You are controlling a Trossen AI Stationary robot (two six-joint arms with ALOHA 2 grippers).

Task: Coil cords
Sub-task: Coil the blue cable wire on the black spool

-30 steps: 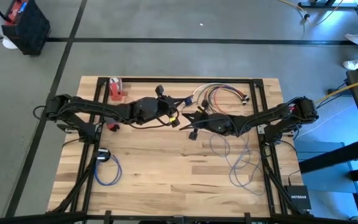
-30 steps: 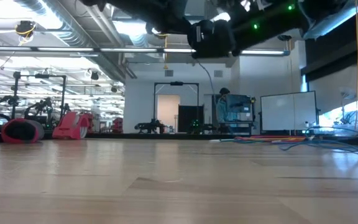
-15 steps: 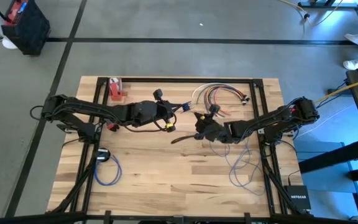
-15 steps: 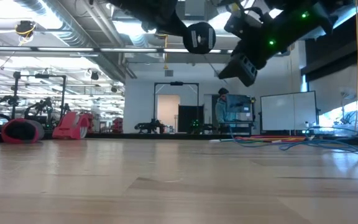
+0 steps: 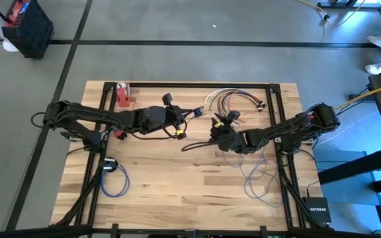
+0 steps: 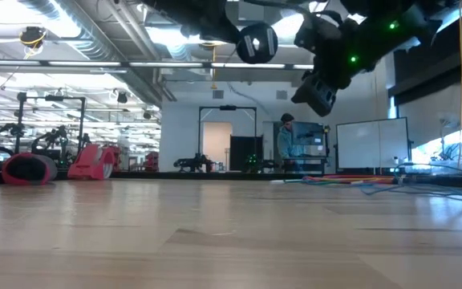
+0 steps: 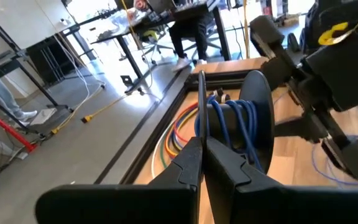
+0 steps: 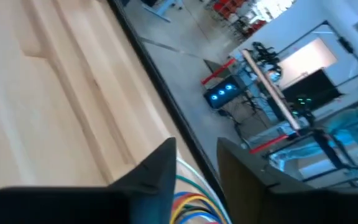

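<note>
My left gripper (image 5: pixel 179 125) is over the middle of the table, shut on a black spool (image 7: pixel 235 124) with blue cord (image 7: pixel 232 127) wound round its core. The low view shows the spool's round flange (image 6: pixel 257 44) high above the tabletop. My right gripper (image 5: pixel 211 135) hangs just to the spool's right, open, with nothing between its fingers (image 8: pixel 160 168). Loose loops of the blue cord (image 5: pixel 256 175) lie flat on the table's near right. A fan of red, orange and white cords (image 5: pixel 233 99) lies at the far edge. My left gripper pinches the thin rim of the spool's nearer flange (image 7: pixel 201 115) between its two fingers. The fingers come about level from the table's left, in the plane of the flange. The spool is lifted clear of the table, its axis roughly level.
A second blue cord coil (image 5: pixel 126 188) with a small black disc (image 5: pixel 110 164) lies at the near left. A red object (image 5: pixel 123 96) stands at the far left corner. Black frame rails (image 5: pixel 276 119) run along the table's edges. A dark box (image 5: pixel 316 210) sits at the near right corner.
My right gripper has drawn back from beside the spool toward the table's right edge and has turned. In the low view the spool's round flange has come into sight.
</note>
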